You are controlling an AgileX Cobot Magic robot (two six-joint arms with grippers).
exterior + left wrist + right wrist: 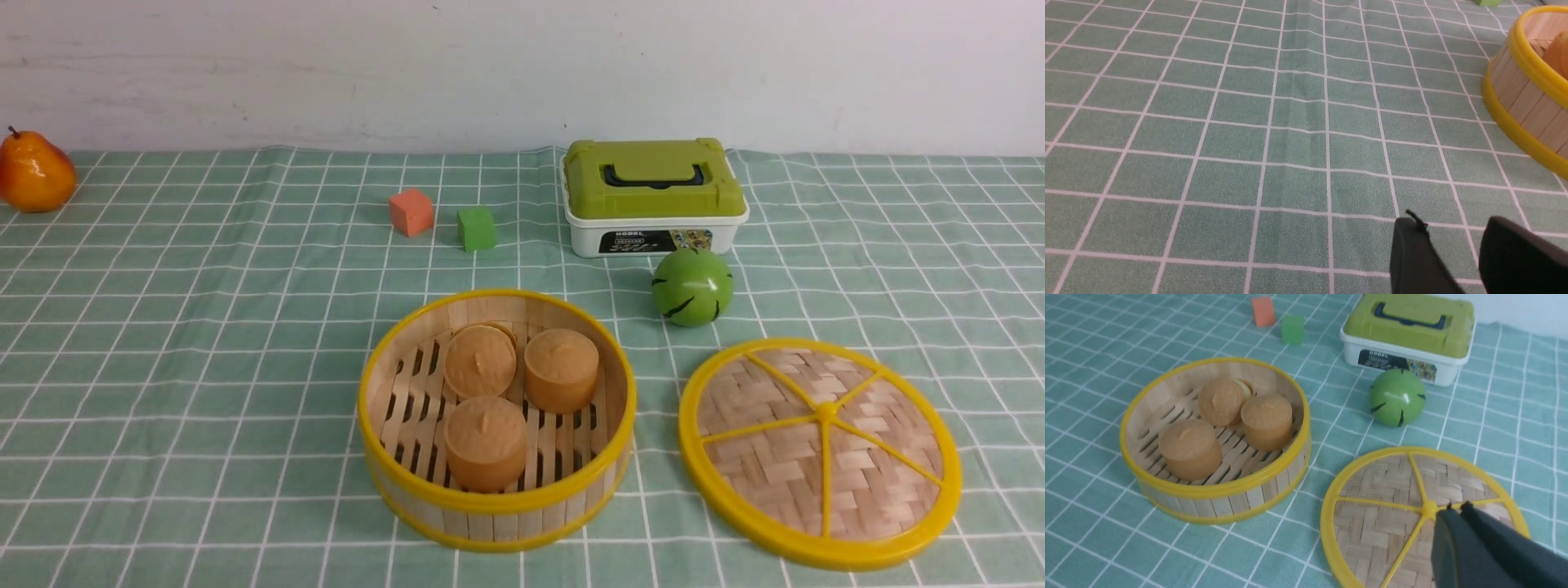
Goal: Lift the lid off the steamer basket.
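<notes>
- The left jaws are standing apart, with checked cloth showing between the two dark fingers (1412, 257). They are holding nothing and hanging over the bare tabletop (1249, 143).
- The right jaws are pressing together with nothing between them, their dark fingers (1474, 547) hanging above the lid (1372, 522).
- The lid is lying flat on the tabletop, off the steamer basket (490, 502) and to its right, with a strip of cloth showing between the two.
- The steamer basket is sitting open near the middle, holding three round tan cakes (486, 441).
- A green ball (692, 287) is resting behind the lid, just in front of a white box with a green top (653, 196).
- An orange cube (411, 212) and a green cube (476, 228) are sitting side by side left of the box.
- A pear (34, 171) is lying at the far left.
</notes>
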